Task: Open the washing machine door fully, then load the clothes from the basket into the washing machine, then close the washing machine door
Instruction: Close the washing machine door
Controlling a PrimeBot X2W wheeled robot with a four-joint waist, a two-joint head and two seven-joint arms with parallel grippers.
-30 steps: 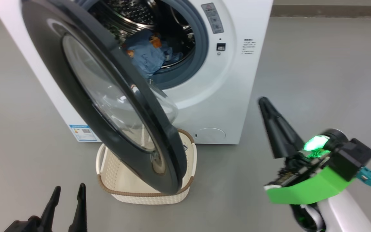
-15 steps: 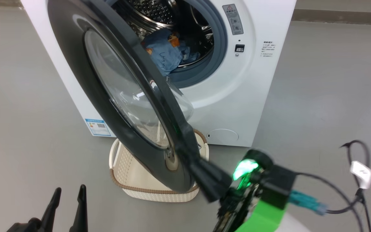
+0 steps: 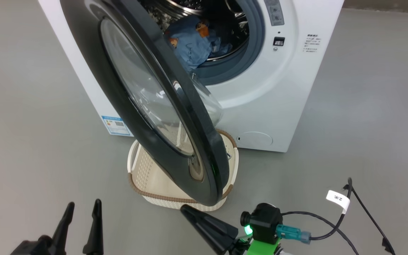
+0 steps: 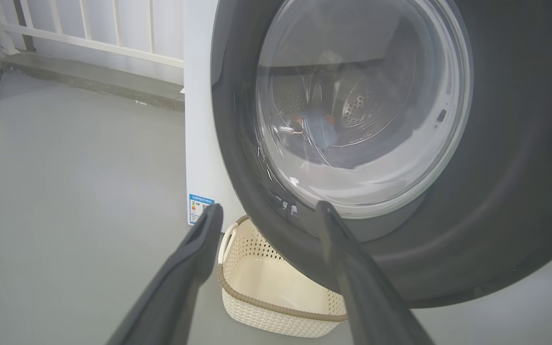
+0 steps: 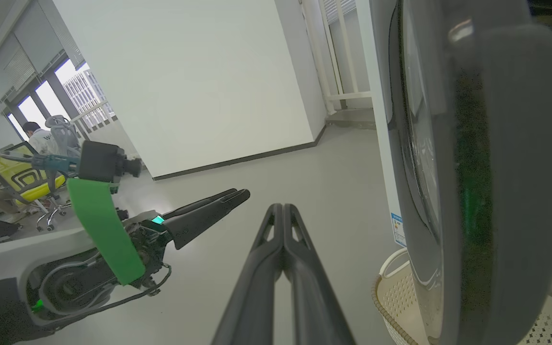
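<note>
Bare grey floor [image 3: 30, 106] stretches in front of a white washing machine [image 3: 282, 92]. Farthest from the machine, the left gripper [image 3: 84, 204] hovers with its fingers spread, holding nothing. The right gripper [image 3: 190, 213], fingers pressed together and empty, points past the machine's black door [image 3: 147, 95]. A cream basket [image 3: 154, 193] sits under that partly open door. Blue printed clothes [image 3: 193, 46] lie inside the machine's drum.

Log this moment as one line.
door partly open | clothes in washing machine | basket looks empty | left gripper open | right gripper shut beside door
</note>
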